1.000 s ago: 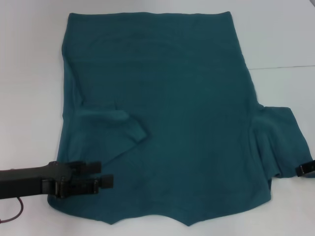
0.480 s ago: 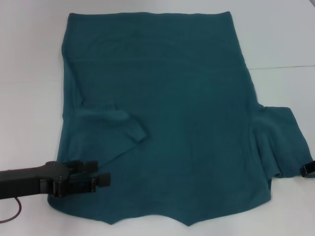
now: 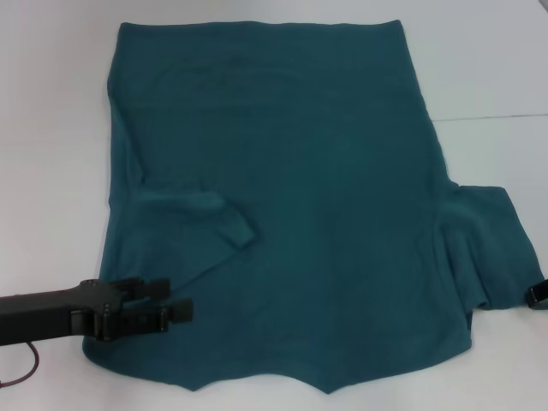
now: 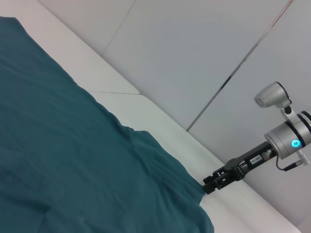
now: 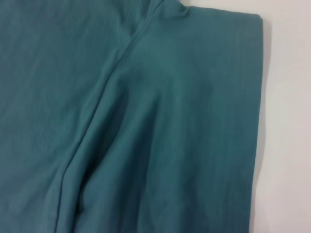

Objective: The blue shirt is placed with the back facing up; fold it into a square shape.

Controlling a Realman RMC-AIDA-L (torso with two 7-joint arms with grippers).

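Blue shirt (image 3: 291, 197) lies spread flat on the white desk (image 3: 51, 128), covering most of its middle; hem toward the far edge, neck notch at the near edge. Left sleeve (image 3: 201, 223) is folded inward onto the body of the shirt. Right sleeve (image 3: 488, 248) is out flat toward the desk's right edge, with creases along its seam.

Left hand (image 3: 175, 300) is over the shirt's near-left corner, arm reaching in from the desk's left edge. Its two fingers (image 3: 152, 287) stand wide apart, with nothing between them; they point across the cloth toward the right. Whether they touch the cloth I cannot tell.

Right hand (image 3: 538, 294) is at the desk's right edge, just beside the outer edge of the right sleeve. Only its tip shows in the head view; the left wrist view shows it at the sleeve's edge (image 4: 214, 183). Finger spread: cannot tell.
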